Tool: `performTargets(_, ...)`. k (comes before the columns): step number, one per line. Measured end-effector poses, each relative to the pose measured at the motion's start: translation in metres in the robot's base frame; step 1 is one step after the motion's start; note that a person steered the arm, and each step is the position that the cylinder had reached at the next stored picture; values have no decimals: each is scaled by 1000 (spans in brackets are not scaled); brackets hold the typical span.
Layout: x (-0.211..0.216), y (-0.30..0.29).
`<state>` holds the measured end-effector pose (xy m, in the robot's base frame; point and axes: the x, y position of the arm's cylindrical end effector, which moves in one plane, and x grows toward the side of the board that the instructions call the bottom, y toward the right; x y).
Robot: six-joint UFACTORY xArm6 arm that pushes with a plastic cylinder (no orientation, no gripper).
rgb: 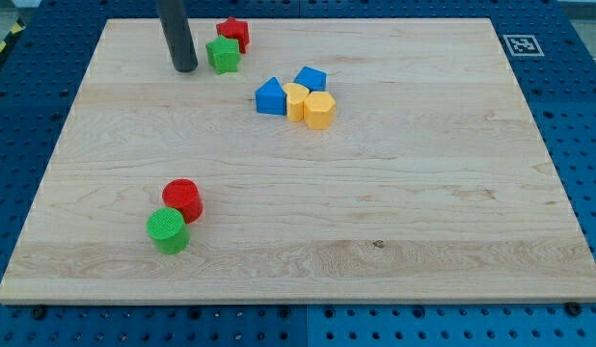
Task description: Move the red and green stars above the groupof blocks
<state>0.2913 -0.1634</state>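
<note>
The red star (233,32) lies near the view's top edge of the wooden board (423,212), touching the green star (223,56) just below and left of it. My tip (184,68) stands just left of the green star, a small gap apart. Right and below them sits a tight group: a blue block (271,97), a blue cube (311,79), a yellow heart-like block (295,100) and a yellow hexagon (319,111). The stars lie up and to the left of this group.
A red cylinder (182,200) and a green cylinder (168,231) touch each other at the view's lower left. A marker tag (520,44) sits off the board's top right corner. Blue perforated table surrounds the board.
</note>
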Motion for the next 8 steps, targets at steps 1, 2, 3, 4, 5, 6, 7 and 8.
performTargets(1,-5,34)
performTargets(2,-7,59)
performTargets(3,-7,56)
performTargets(4,-14,94)
performTargets(5,-22,131)
performTargets(6,-25,142)
performTargets(7,-25,150)
performTargets(8,-23,123)
